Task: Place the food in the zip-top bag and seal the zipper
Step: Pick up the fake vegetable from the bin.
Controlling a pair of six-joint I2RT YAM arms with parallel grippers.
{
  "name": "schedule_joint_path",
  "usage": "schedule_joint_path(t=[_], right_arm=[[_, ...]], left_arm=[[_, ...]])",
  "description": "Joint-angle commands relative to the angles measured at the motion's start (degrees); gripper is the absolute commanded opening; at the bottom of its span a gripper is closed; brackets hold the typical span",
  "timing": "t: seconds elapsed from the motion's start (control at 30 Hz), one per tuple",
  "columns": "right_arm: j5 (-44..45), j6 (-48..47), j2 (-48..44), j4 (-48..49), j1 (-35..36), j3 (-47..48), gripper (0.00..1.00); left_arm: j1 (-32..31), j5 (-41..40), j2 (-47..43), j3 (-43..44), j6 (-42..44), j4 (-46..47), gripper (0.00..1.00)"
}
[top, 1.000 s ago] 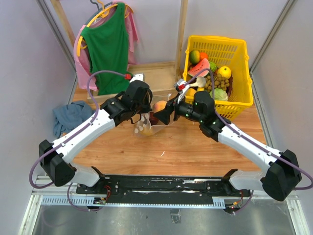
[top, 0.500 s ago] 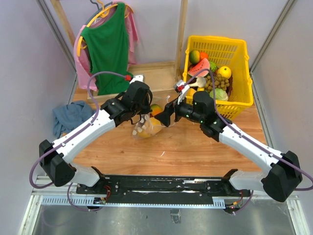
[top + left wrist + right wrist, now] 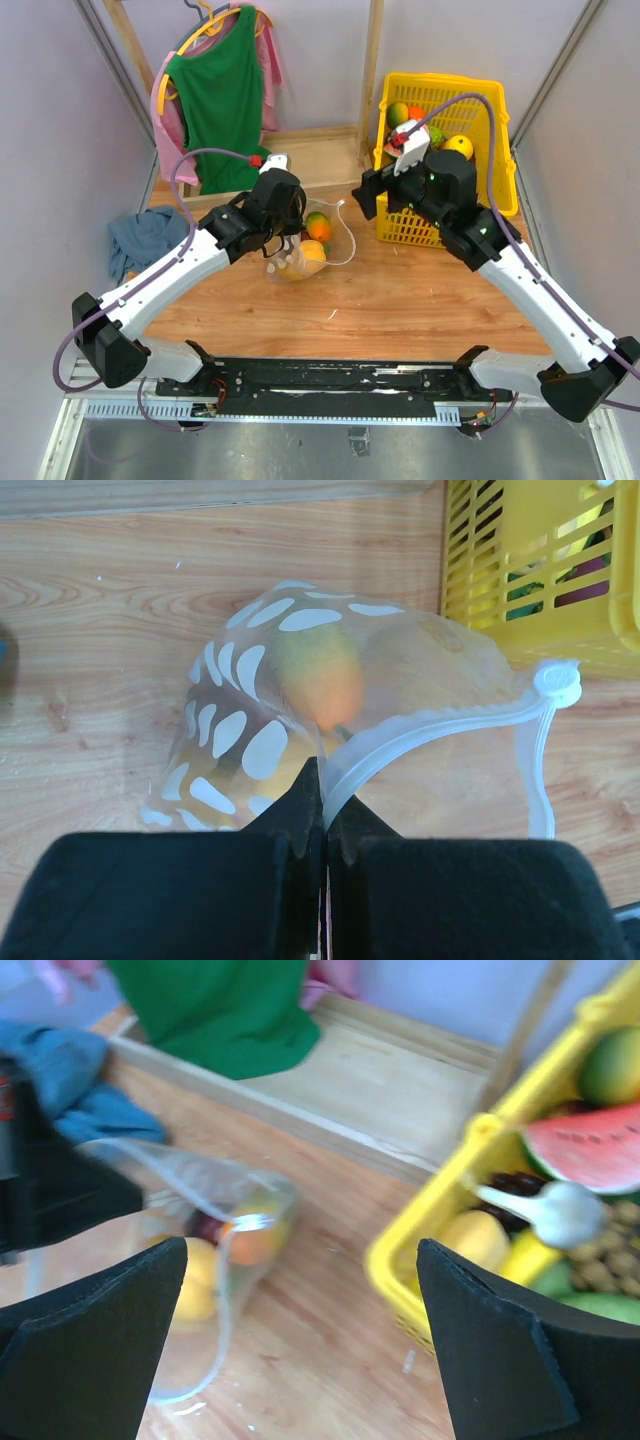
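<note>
At the bottom edge of the left wrist view, the left gripper point(image 3: 322, 785) has its two black fingers pressed tight together on the zipper point(image 3: 430, 730), pinching the mouth edge of the zip-top bag point(image 3: 245, 745). From the pinch the pale strip curves off toward 2 o'clock and ends in a round tab, so the mouth stands open in a loop. Inside the dotted plastic lies the green-orange mango point(image 3: 320, 675), with a yellow fruit point(image 3: 420, 640) beside it at 7 o'clock (blurred by the film). The bag sits on the wooden table point(image 3: 400, 290), near its middle in the top view. From the bag toward 2 o'clock, the right gripper point(image 3: 300, 1260) has its jaws spread wide with nothing between them, just beside the near left corner of the yellow basket point(image 3: 440, 225). The basket holds more toy food, a watermelon slice point(image 3: 590, 1150) among it. At 9 o'clock from the bag lies a blue cloth point(image 3: 145, 240); at 11 o'clock hangs a green shirt point(image 3: 220, 100).
</note>
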Motion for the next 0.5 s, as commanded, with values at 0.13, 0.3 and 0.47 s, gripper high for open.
schedule_joint_path(t=[0.13,0.3,0.47], right_arm=[[2.1,4.1,7.1,-12.9,-16.0,8.3,0.99],[-6.3,9.9,13.6,-8.8,-25.7,8.9,0.96],[-11.0,13.3,21.1,-2.7,-31.0,10.0,0.9]], left_arm=[[0.5,-1.1,-2.4,-0.4,0.8,2.4,0.0],[0.5,-0.2,-2.3,-0.8,0.8,3.0,0.0],[0.5,0.8,-2.1,-0.9,0.9,3.4,0.0]])
